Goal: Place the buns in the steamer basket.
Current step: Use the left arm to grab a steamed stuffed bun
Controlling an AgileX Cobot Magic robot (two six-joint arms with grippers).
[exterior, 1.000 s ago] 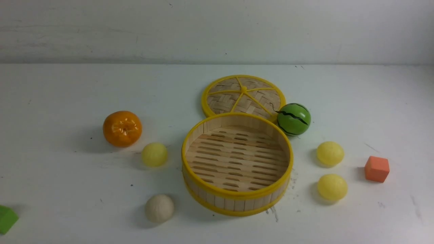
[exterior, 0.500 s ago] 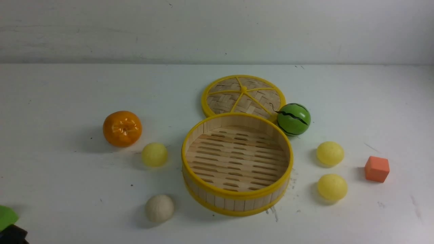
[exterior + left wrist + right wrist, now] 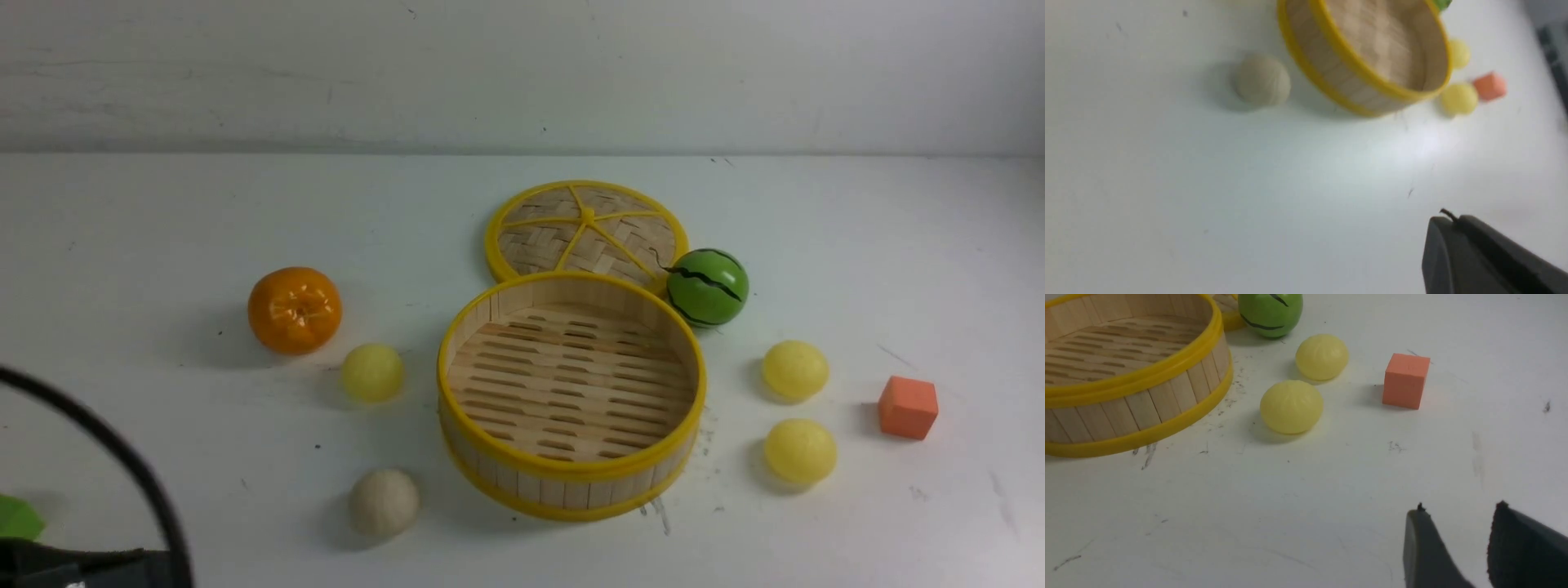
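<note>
The steamer basket (image 3: 571, 472) stands at mid-table with nothing inside it. To its left lie a pale yellow bun (image 3: 372, 371) and an off-white bun (image 3: 384, 501). Two more pale yellow buns (image 3: 794, 370) (image 3: 799, 450) lie to its right. My left gripper (image 3: 1449, 220) is shut with nothing in it, above bare table well short of the off-white bun (image 3: 1262, 79). My right gripper (image 3: 1459, 512) is open and holds nothing, some way from the nearer yellow bun (image 3: 1291, 406). Only the left arm's black body (image 3: 82, 567) and cable show in the front view, at the bottom-left corner.
The woven lid (image 3: 585, 229) lies flat behind the basket, with the watermelon ball (image 3: 707, 287) touching its right side. An orange (image 3: 295, 309) sits at the left, an orange cube (image 3: 907, 407) at the far right. A green block (image 3: 16, 518) is partly hidden by the left arm.
The left arm's black body and looping cable have risen into the bottom-left corner of the front view, covering more of the green block. Nothing on the table has moved.
</note>
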